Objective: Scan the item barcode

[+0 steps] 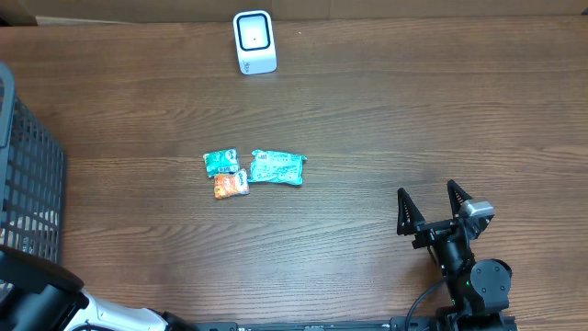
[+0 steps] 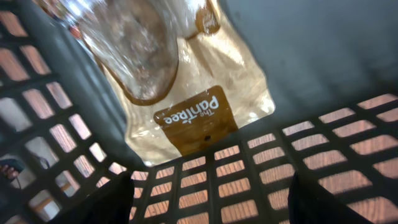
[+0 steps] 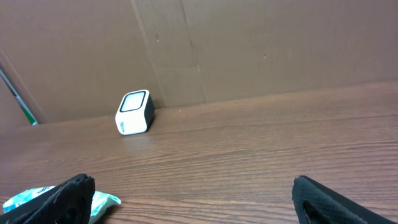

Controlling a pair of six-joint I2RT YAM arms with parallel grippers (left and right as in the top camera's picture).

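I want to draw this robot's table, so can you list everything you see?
scanner: one, white, far middle of the table
small teal packet: one, teal, mid-table
big teal packet: one, teal, right beside the small one
orange packet: one, orange, just below the small teal packet
basket: one, grey, left edge
bread bag: one, clear with a brown label, inside the basket
table: one, brown wood
cardboard wall: one, brown, behind the scanner
left gripper: one, black, open, inside the basket near the bread bag
right gripper: one, black, open, empty, near right
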